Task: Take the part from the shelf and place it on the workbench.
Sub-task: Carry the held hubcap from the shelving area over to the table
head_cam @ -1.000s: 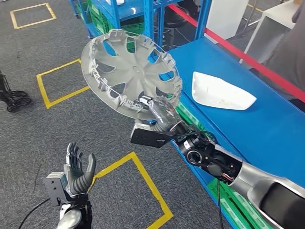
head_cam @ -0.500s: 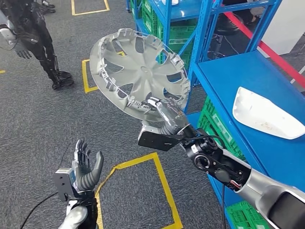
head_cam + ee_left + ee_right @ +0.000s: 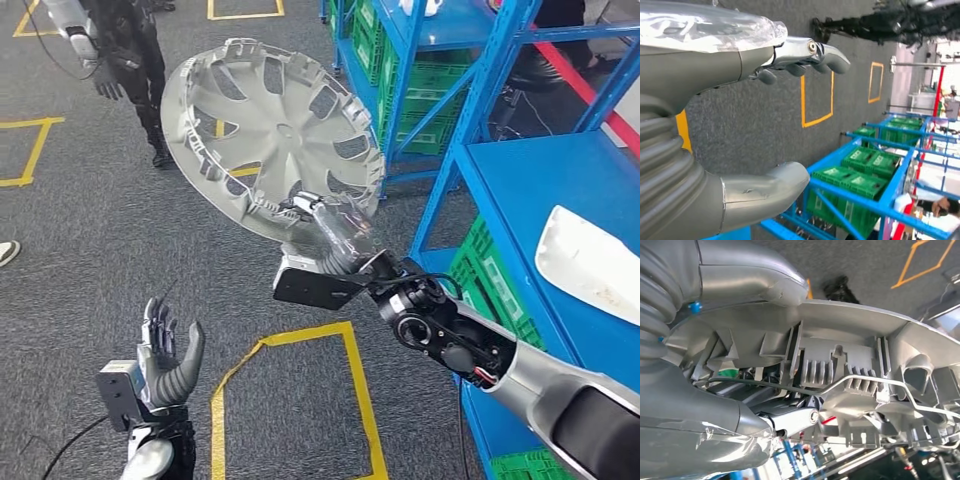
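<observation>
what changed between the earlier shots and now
The whole head view has swung, so the camera turned: the blue workbench with the white part slid toward the right edge, and the shelves and another robot came into view. That is the robot turning, not things moving. Unchanged: the right hand grips the wheel cover by its rim, raised and tilted; the left hand stays open and empty.

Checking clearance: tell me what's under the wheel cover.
Under the wheel cover lies grey carpet with yellow floor tape. The right hand grips its lower rim. The floor directly beneath is clear.
</observation>
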`<state>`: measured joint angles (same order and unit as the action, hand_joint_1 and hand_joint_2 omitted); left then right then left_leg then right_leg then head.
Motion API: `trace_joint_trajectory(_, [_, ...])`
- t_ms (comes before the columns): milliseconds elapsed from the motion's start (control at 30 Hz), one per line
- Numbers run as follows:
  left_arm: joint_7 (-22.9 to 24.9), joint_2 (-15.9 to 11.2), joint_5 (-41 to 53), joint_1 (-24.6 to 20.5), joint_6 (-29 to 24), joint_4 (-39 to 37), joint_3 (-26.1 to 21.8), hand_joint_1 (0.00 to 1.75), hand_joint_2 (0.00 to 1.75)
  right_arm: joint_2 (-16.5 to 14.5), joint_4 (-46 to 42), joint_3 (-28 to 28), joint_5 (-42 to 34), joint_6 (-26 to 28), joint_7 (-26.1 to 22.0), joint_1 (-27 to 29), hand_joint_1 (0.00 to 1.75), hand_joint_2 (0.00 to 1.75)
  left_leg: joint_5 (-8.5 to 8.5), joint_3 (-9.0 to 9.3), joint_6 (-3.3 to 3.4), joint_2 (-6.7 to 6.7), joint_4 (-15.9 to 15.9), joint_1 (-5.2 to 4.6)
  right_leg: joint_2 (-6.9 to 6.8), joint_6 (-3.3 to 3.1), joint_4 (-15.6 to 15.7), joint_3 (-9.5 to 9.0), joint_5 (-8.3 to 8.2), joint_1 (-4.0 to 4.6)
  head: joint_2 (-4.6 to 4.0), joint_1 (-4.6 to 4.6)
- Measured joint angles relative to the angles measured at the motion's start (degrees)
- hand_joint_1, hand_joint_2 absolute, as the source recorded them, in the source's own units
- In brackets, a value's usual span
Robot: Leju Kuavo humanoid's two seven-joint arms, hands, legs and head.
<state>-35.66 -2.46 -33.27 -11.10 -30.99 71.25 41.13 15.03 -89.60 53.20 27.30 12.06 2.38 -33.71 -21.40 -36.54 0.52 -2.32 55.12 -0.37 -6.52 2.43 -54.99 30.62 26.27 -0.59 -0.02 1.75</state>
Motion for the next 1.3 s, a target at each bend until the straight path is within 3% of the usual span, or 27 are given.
trace_joint_trajectory(33, [0.0,0.0,0.0,0.1,0.0,0.0,0.0,0.0,1.75,0.2,-0.2,-0.1,0.0,-0.1,0.2,0.0,1.75,1.75,0.02,0.18,0.29,0.73,-0.2,0.04,0.42,0.28,-0.4,-0.09,0.51,-0.18,0.0,0.17])
trace_joint_trajectory(100, [0.2,0.0,0.0,0.1,-0.2,0.1,0.0,0.0,1.75,0.7,-0.4,-0.5,0.0,-0.2,0.5,0.0,1.75,1.75,0.1,0.61,1.0,2.07,-0.5,0.32,3.11,0.59,-4.4,1.51,3.07,-0.46,0.0,0.73])
trace_joint_trajectory(167, [0.3,0.0,-0.1,0.2,-0.4,0.1,0.0,0.0,1.75,1.3,-0.6,-0.7,-0.1,-0.4,0.6,0.0,1.75,1.75,0.05,0.72,1.44,3.48,-0.5,0.3,5.74,0.61,-12.8,5.69,6.64,-0.42,0.0,1.74])
trace_joint_trajectory(200, [0.4,0.0,-0.2,0.4,-0.6,0.1,0.0,0.0,1.75,1.5,-0.6,-0.7,-0.1,-0.5,0.6,0.0,1.75,1.75,0.01,0.76,1.53,4.3,-0.5,0.25,6.19,0.6,-16.5,7.78,7.63,-0.36,0.0,2.17])
trace_joint_trajectory(233, [0.4,0.0,-0.2,0.5,-0.7,0.1,0.0,0.0,1.75,1.7,-0.6,-0.7,-0.1,-0.6,0.6,0.1,1.75,1.75,-0.05,0.81,1.58,5.19,-0.4,0.2,6.39,0.54,-18.2,9.01,7.49,-0.31,0.0,2.37])
trace_joint_trajectory(267, [0.4,0.0,-0.3,0.7,-0.7,0.1,0.0,0.0,1.75,1.9,-0.6,-0.7,-0.2,-0.6,0.7,0.1,1.75,1.75,-0.13,0.9,1.61,6.12,-0.3,0.16,6.53,0.41,-17.5,9.11,6.15,-0.31,0.0,2.46])
trace_joint_trajectory(300, [0.5,0.1,-0.3,0.8,-0.7,0.1,0.0,0.0,1.75,2.1,-0.6,-0.7,-0.3,-0.7,0.8,0.1,1.75,1.75,-0.25,1.05,1.59,7.09,-0.1,0.16,6.88,0.22,-14.3,8.02,3.77,-0.33,0.0,2.59])
trace_joint_trajectory(367, [0.5,0.2,-0.4,1.0,-0.5,0.1,0.0,0.0,1.75,2.5,-0.8,-0.8,-0.6,-0.8,0.9,0.1,1.75,1.75,-0.51,1.15,1.36,8.88,0.3,0.17,9.15,-0.17,-5.9,4.63,-0.63,-0.55,0.0,2.84])
trace_joint_trajectory(433, [0.4,0.3,-0.4,1.2,-0.3,0.2,0.0,0.0,1.75,2.9,-1.1,-0.9,-0.7,-0.8,1.0,0.1,1.75,1.75,-0.5,0.79,0.9,10.36,0.5,0.36,10.89,-0.39,-1.5,2.69,-1.8,-0.66,0.0,2.83])
trace_joint_trajectory(500, [0.4,0.2,-0.4,1.4,-0.2,0.2,0.0,0.0,1.75,3.1,-1.5,-0.9,-0.7,-0.8,1.0,0.0,1.75,1.75,-0.23,0.42,0.24,11.68,0.3,0.58,10.07,-0.68,-0.9,2.19,-1.58,-0.62,0.0,2.65])
trace_joint_trajectory(533, [0.3,0.2,-0.4,1.5,-0.2,0.2,0.0,0.0,1.75,3.1,-1.6,-1.0,-0.7,-0.8,1.0,0.0,1.75,1.75,-0.37,0.28,-0.04,11.12,0.5,0.49,9.33,-0.93,-0.5,1.96,-1.71,-0.66,0.0,2.49])
trace_joint_trajectory(567, [0.3,0.2,-0.4,1.6,-0.2,0.2,0.0,0.0,1.75,3.2,-1.8,-1.0,-0.7,-0.9,1.0,0.0,1.75,1.75,-1.03,-0.22,-0.35,9.53,1.4,0.32,8.57,-1.24,-0.1,1.71,-1.87,-0.75,0.0,2.14])
trace_joint_trajectory(633, [0.3,0.1,-0.4,1.6,-0.2,0.3,0.0,0.0,1.75,3.3,-1.9,-1.2,-0.7,-0.9,1.1,0.0,1.75,1.75,-4.11,-2.95,-0.89,4.99,7.0,0.2,7.02,-1.68,0.4,1.4,-2.1,-0.68,0.0,1.38])
trace_joint_trajectory(667, [0.3,0.1,-0.4,1.6,-0.2,0.3,0.0,0.0,1.75,3.4,-2.0,-1.3,-0.7,-0.9,1.1,0.0,1.75,1.75,-5.97,-5.03,-1.19,3.56,11.2,0.35,6.26,-1.8,0.5,1.4,-2.11,-0.59,0.0,1.03])
trace_joint_trajectory(733, [0.3,0.1,-0.4,1.7,-0.2,0.3,0.0,0.0,1.75,3.4,-2.0,-1.3,-0.7,-0.9,1.1,0.1,1.75,1.75,-7.75,-8.17,-1.64,2.8,17.2,0.75,4.65,-1.82,0.5,1.4,-2.02,-0.52,0.0,0.52])
trace_joint_trajectory(767, [0.3,0.1,-0.4,1.7,-0.2,0.3,0.0,0.0,1.75,3.4,-2.0,-1.3,-0.7,-0.9,1.1,0.1,1.75,1.75,-7.08,-8.21,-1.79,2.66,17.1,0.91,3.84,-1.79,0.4,1.38,-1.94,-0.53,0.0,0.18])
trace_joint_trajectory(833, [0.3,0.1,-0.4,1.8,-0.2,0.3,0.0,0.0,1.75,3.4,-2.0,-1.3,-0.7,-0.9,1.1,0.1,1.75,1.75,-3.43,-4.67,-1.86,1.36,10.0,1.07,2.33,-1.56,0.4,1.22,-1.72,-0.52,0.0,-0.44])
trace_joint_trajectory(900, [0.3,0.1,-0.4,1.7,-0.2,0.3,0.0,0.0,1.75,3.5,-2.0,-1.4,-0.7,-0.9,1.1,0.1,1.75,1.75,-0.84,-0.63,-1.32,-1.37,2.3,0.7,1.13,-1.07,0.4,0.98,-1.38,-0.17,0.0,-0.79])
trace_joint_trajectory(933, [0.3,0.2,-0.5,1.7,-0.1,0.3,0.0,0.0,1.75,3.5,-2.1,-1.5,-0.7,-1.0,1.1,0.0,1.75,1.75,-0.45,0.29,-0.88,-2.13,0.5,0.49,0.6,-0.75,0.4,0.81,-1.21,0.05,0.0,-0.73])
trace_joint_trajectory(967, [0.2,0.2,-0.5,1.7,-0.1,0.3,0.0,0.0,1.75,3.6,-2.2,-1.6,-0.7,-1.0,1.3,0.0,1.75,1.75,-0.57,0.39,-0.41,-2.05,0.1,0.26,0.06,-0.46,0.4,0.65,-1.05,0.18,0.0,-0.62])
trace_joint_trajectory(1033, [0.0,0.2,-0.7,2.0,0.0,0.3,0.0,0.0,1.75,3.7,-2.5,-1.6,-0.8,-1.1,1.7,0.0,1.75,1.75,-0.49,0.42,0.4,-0.42,0.0,0.26,-0.96,0.22,0.5,0.19,-0.7,0.04,0.0,-0.39])
trace_joint_trajectory(1067, [-0.2,0.2,-0.8,2.1,0.0,0.3,0.0,0.0,1.75,3.9,-2.7,-1.7,-0.9,-1.2,1.9,0.0,1.75,1.75,-0.41,0.6,0.75,0.34,-0.3,0.35,-0.34,0.51,0.1,0.13,-0.18,-0.19,0.0,-0.3])
trace_joint_trajectory(1133, [-0.5,0.3,-0.9,2.3,0.1,0.4,0.0,0.0,1.75,4.4,-3.0,-1.8,-1.1,-1.3,2.3,0.0,1.75,1.75,-0.24,1.01,1.43,1.9,-0.6,0.66,2.89,0.83,-4.4,1.8,2.53,-0.52,0.0,0.2])
trace_joint_trajectory(1167, [-0.6,0.4,-1.0,2.3,0.2,0.4,0.0,0.0,1.75,4.6,-3.1,-1.8,-1.1,-1.3,2.5,0.0,1.75,1.75,-0.23,1.1,1.63,2.68,-0.7,0.66,4.77,0.84,-8.5,3.64,4.47,-0.55,0.0,0.63])
trace_joint_trajectory(1233, [-0.7,0.6,-1.1,2.5,0.3,0.4,0.0,0.0,1.75,5.0,-3.2,-1.8,-1.2,-1.3,2.6,0.0,1.75,1.75,-0.25,1.18,1.87,4.39,-0.6,0.56,6.23,0.87,-16.3,7.68,7.28,-0.42,0.0,1.24])
trace_joint_trajectory(1267, [-0.7,0.6,-1.1,2.6,0.3,0.4,0.0,0.0,1.75,5.2,-3.2,-1.8,-1.3,-1.4,2.7,0.1,1.75,1.75,-0.27,1.24,1.9,5.33,-0.6,0.51,6.4,0.82,-17.8,8.71,7.19,-0.39,0.0,1.42])
trace_joint_trajectory(1300, [-0.7,0.6,-1.2,2.7,0.2,0.4,0.0,0.0,1.75,5.3,-3.2,-1.8,-1.4,-1.4,2.7,0.1,1.75,1.75,-0.31,1.32,1.9,6.32,-0.5,0.49,6.52,0.71,-16.7,8.58,5.83,-0.4,0.0,1.55])
